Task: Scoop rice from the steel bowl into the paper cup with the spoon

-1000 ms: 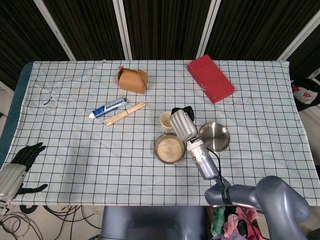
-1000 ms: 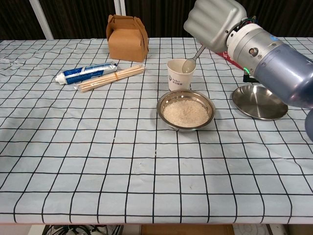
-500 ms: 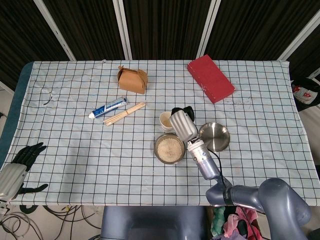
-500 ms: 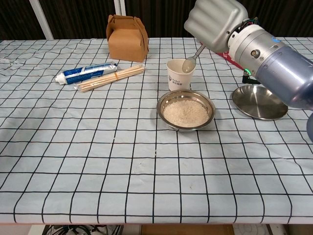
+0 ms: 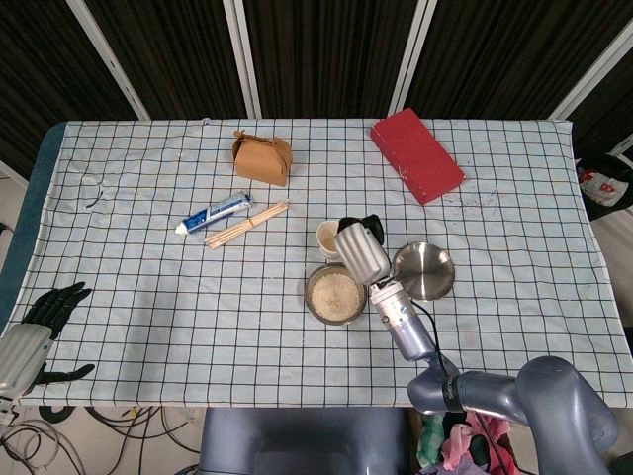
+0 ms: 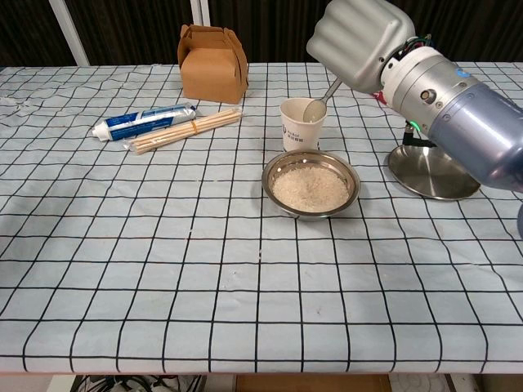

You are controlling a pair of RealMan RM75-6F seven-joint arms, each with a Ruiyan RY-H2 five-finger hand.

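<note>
A steel bowl (image 6: pixel 310 184) (image 5: pixel 335 294) with white rice in it stands near the table's middle. Just behind it is the white paper cup (image 6: pixel 297 125) (image 5: pixel 327 237). My right hand (image 6: pixel 359 42) (image 5: pixel 360 247) grips a metal spoon (image 6: pixel 317 104) by its handle; the spoon's bowl hangs at the cup's rim, tilted down to the left. Whether rice lies in the spoon I cannot tell. My left hand (image 5: pixel 38 332) rests at the table's near left corner with its fingers spread and nothing in them.
A shallow steel dish (image 6: pixel 431 171) (image 5: pixel 425 270) lies right of the bowl. Behind and to the left are a brown paper box (image 6: pixel 212 62), a toothpaste tube (image 6: pixel 144 121) and wrapped chopsticks (image 6: pixel 186 131). A red box (image 5: pixel 416 154) lies far right.
My right hand has shifted slightly toward me and to the left, keeping the spoon at the cup's rim. The left hand has not moved.
</note>
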